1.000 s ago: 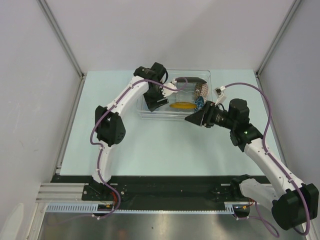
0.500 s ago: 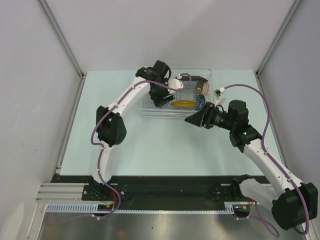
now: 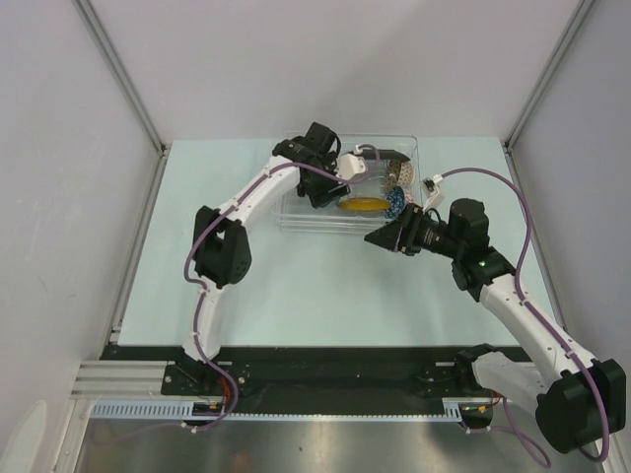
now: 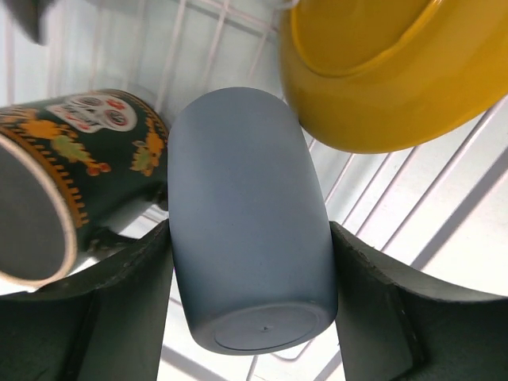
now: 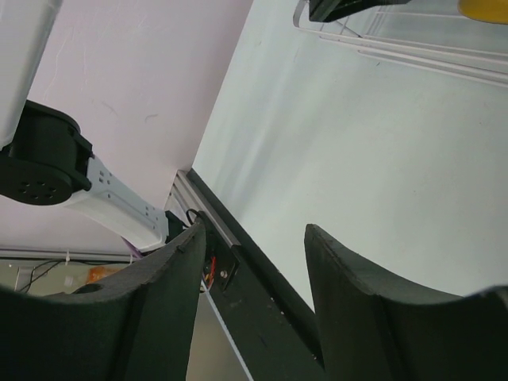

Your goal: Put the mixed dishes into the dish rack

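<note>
My left gripper point(image 4: 250, 234) clamps the light blue cup point(image 4: 238, 159), its long axis running out along my fingers, over the dish rack point(image 4: 444, 214) ribs, mug point(image 4: 71, 151) just left, saucer point(image 4: 373, 71) ahead-right.

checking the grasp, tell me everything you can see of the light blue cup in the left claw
The light blue cup is plain, matte grey-blue, rounded, no handle in view. Its flat base, with a faint ring, faces the left wrist camera; its mouth is hidden. The left claw is shut on its sides. It lies inside the dish rack over the ribs, between the dark mug and the yellow saucer, close to both; contact cannot be told.
</note>
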`<act>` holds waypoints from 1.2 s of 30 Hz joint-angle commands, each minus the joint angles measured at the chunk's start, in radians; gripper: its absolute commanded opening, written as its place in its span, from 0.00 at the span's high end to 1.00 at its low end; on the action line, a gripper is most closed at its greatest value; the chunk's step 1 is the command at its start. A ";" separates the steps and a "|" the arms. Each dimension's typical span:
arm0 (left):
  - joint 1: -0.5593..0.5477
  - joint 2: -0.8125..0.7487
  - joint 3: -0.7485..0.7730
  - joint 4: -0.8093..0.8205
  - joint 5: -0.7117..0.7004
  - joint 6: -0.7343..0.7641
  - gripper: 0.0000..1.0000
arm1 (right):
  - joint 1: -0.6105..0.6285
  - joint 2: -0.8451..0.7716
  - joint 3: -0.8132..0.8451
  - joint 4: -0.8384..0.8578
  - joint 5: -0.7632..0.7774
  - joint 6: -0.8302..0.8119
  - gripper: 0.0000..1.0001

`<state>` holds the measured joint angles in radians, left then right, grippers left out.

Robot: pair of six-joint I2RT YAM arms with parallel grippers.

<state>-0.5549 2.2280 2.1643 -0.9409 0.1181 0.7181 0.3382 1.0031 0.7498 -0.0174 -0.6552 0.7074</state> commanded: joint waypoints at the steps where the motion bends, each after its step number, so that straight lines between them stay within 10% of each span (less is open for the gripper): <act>1: 0.016 0.013 -0.040 0.034 0.018 0.024 1.00 | -0.004 -0.011 0.002 0.034 -0.011 0.013 0.43; 36: -0.074 -0.142 -0.285 -0.191 0.091 0.104 1.00 | 0.022 -0.047 -0.020 0.023 0.000 0.018 0.44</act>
<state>-0.6209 2.0609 1.8248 -1.0328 0.1802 0.7986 0.3573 0.9768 0.7330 -0.0181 -0.6544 0.7181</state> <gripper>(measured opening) 0.721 0.556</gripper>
